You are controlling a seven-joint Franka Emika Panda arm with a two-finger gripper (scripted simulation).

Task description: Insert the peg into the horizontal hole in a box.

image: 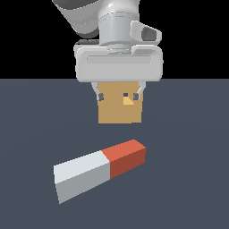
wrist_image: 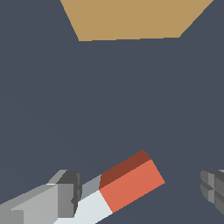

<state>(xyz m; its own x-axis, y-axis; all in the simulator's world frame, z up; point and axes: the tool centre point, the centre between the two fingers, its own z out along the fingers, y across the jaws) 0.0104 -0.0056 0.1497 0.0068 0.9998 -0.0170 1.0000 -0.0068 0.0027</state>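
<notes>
My exterior view sits low and close, facing the arm head-on across the floor (image: 188, 147), with the peg (image: 100, 169) nearest me and the box (image: 120, 107) behind it under the gripper (image: 120, 95). My wrist view looks steeply down past the fingers (wrist_image: 65, 192). Both views share the peg (wrist_image: 127, 183), box (wrist_image: 131, 17) and floor (wrist_image: 131, 96).

The arm reaches down from above, wrist vertical. Its pincer (image: 120, 96) hangs high over the table (image: 188, 179), fingers (image: 100, 95) spread wide and gripping nothing.
</notes>
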